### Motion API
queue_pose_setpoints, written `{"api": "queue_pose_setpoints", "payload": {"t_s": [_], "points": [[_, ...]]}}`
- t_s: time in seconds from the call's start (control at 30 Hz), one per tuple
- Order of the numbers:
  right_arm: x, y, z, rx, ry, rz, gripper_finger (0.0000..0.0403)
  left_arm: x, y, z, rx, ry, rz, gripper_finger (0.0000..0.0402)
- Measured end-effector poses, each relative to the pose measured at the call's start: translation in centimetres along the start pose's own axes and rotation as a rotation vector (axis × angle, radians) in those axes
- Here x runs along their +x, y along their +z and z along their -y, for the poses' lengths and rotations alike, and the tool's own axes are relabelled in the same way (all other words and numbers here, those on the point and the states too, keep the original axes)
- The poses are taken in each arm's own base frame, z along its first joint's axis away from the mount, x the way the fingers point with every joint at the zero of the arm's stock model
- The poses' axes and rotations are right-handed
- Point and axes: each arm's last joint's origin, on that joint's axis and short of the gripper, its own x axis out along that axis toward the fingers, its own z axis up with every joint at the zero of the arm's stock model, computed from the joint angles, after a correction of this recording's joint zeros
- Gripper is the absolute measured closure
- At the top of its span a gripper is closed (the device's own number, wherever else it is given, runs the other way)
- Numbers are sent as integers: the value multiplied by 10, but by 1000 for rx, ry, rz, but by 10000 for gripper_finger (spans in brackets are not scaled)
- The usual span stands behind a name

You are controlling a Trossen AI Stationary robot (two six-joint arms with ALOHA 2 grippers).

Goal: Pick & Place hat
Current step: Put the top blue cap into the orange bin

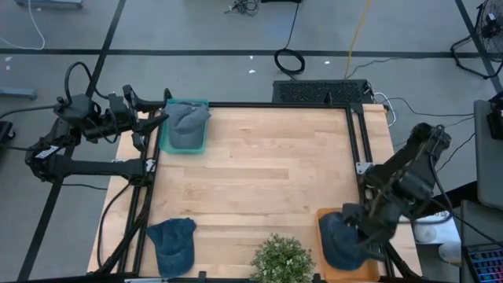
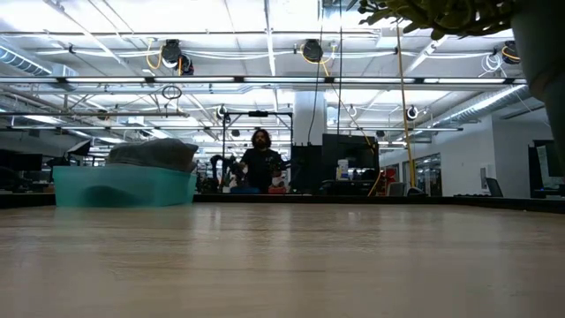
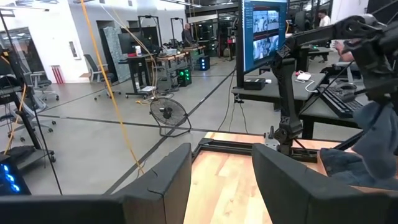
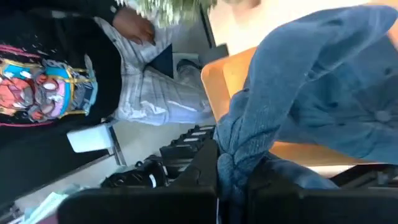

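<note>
A blue denim hat [image 1: 338, 240] is over the orange tray [image 1: 324, 216] at the table's near right corner, with my right gripper [image 1: 355, 226] shut on it; in the right wrist view the hat [image 4: 323, 93] spreads across the tray [image 4: 227, 78]. A second blue hat [image 1: 171, 244] lies flat on the table at the near left. A grey hat [image 1: 189, 119] sits in the teal bin [image 1: 169, 145] at the far left. Beside that bin my left gripper [image 3: 221, 180] stands open and level, with nothing between its fingers. My right gripper pinches a bunched fold of the blue hat's cloth [image 4: 239, 146] between its two fingers. The fingers slant down from the table's right side. The rest of the hat hangs and spreads below them over the orange tray; whether it rests on the tray I cannot tell.
A potted plant [image 1: 281, 259] stands at the near edge, between the two blue hats. A person in a black printed shirt [image 4: 50, 68] stands close to the near right corner. Bare wood [image 1: 267, 173] fills the middle of the table.
</note>
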Motion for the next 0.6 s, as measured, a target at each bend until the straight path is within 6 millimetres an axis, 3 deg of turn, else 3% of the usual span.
{"api": "queue_pose_setpoints", "payload": {"t_s": [0.3, 0.6], "points": [[40, -27, -6, -58, 38, -66, 402, 0, 0, 0, 0, 0, 0, 224], [55, -39, -10, -152, 89, -62, 402, 0, 0, 0, 0, 0, 0, 224]]}}
